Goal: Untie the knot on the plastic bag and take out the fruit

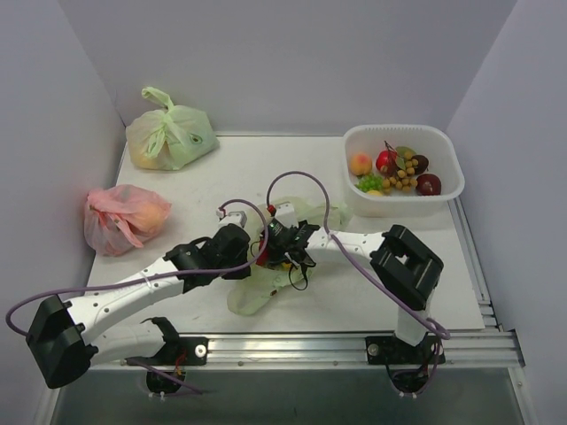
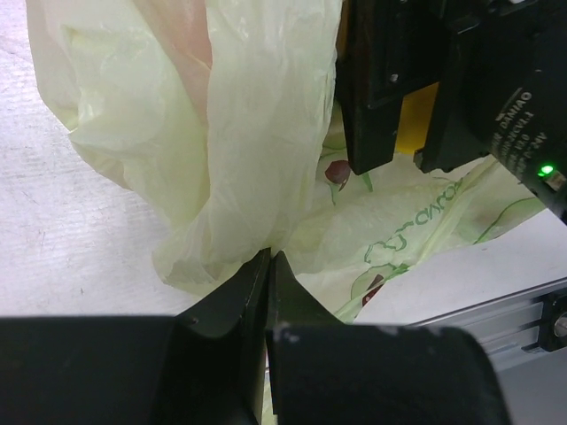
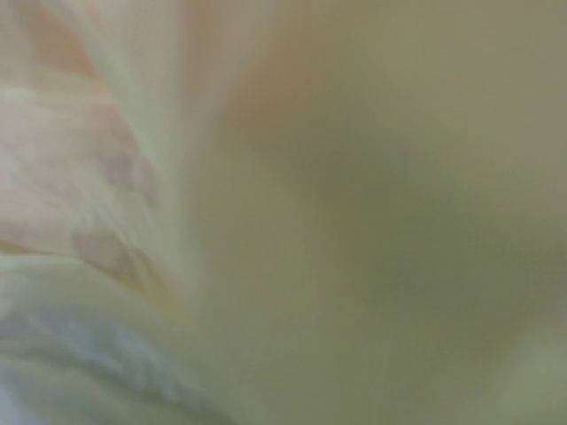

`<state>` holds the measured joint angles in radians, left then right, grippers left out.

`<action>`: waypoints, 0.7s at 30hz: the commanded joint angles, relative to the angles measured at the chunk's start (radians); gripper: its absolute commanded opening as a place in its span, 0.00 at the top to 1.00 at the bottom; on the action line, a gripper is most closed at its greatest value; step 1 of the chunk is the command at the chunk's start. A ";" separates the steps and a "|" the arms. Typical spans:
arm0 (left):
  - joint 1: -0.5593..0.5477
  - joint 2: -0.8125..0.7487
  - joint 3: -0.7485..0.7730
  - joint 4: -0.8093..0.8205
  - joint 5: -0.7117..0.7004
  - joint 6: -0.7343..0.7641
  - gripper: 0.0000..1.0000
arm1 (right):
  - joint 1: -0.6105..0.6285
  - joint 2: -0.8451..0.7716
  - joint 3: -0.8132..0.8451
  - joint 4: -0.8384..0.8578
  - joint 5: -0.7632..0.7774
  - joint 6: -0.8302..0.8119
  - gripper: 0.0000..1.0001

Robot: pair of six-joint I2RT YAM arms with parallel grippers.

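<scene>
Lying mid-surface, the plastic bag (image 1: 250,297) is bunched between both arms. Its long axis runs roughly 7 to 1 o'clock in the top view, and we judge the mouth faces 1. The knot is not visible.

The left pincer (image 2: 268,258) is clenched on a fold of film at the bag's near edge. The right pincer (image 2: 407,155) pokes into the bag. Released or clenched, we cannot tell, as its own camera shows only blurred film.

Risk: opposing pulls could tear the thin film, or a blind lift could drag the bag toward 6 o'clock.

Some fruit (image 1: 400,177) lies in the white tray (image 1: 354,142) at 2 o'clock.
</scene>
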<state>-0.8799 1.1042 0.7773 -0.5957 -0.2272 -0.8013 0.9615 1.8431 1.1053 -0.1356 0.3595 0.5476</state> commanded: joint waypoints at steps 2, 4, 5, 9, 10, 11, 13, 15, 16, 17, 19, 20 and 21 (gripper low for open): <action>0.015 0.009 0.062 -0.007 0.000 0.005 1.00 | -0.003 -0.125 0.002 -0.044 -0.010 -0.047 0.59; 0.028 0.016 0.072 -0.006 -0.001 0.005 1.00 | -0.004 -0.169 -0.005 -0.041 -0.036 -0.087 0.67; 0.036 0.022 0.077 -0.007 0.000 0.010 1.00 | -0.004 -0.218 -0.012 -0.033 -0.051 -0.106 0.68; 0.076 0.046 0.109 -0.006 -0.001 0.037 1.00 | -0.006 -0.338 -0.012 -0.033 -0.160 -0.179 0.71; 0.085 0.051 0.117 -0.004 -0.001 0.045 1.00 | -0.004 -0.361 -0.010 -0.032 -0.178 -0.193 0.71; 0.110 0.060 0.134 -0.004 0.000 0.062 1.00 | -0.006 -0.399 -0.009 -0.032 -0.197 -0.219 0.71; 0.133 0.071 0.152 0.000 0.006 0.082 1.00 | -0.009 -0.453 0.004 -0.032 -0.257 -0.253 0.71; 0.169 0.085 0.181 0.004 0.012 0.112 1.00 | -0.012 -0.487 0.025 -0.033 -0.295 -0.294 0.71; 0.180 0.089 0.192 0.007 0.015 0.122 1.00 | -0.021 -0.504 0.036 -0.032 -0.335 -0.308 0.71; 0.189 0.100 0.200 0.010 0.025 0.140 1.00 | -0.029 -0.531 0.048 -0.032 -0.350 -0.320 0.71; 0.214 0.112 0.226 0.014 0.034 0.157 1.00 | -0.049 -0.556 0.094 -0.033 -0.396 -0.342 0.71; 0.220 0.123 0.234 0.013 0.037 0.172 1.00 | -0.081 -0.579 0.109 -0.033 -0.439 -0.345 0.71; 0.222 0.126 0.240 0.014 0.038 0.177 1.00 | -0.102 -0.587 0.126 -0.035 -0.454 -0.347 0.70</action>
<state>-0.6724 1.2179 0.9585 -0.6067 -0.2085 -0.6827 0.9150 1.3190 1.1526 -0.1703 0.0074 0.2565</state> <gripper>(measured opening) 0.096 0.703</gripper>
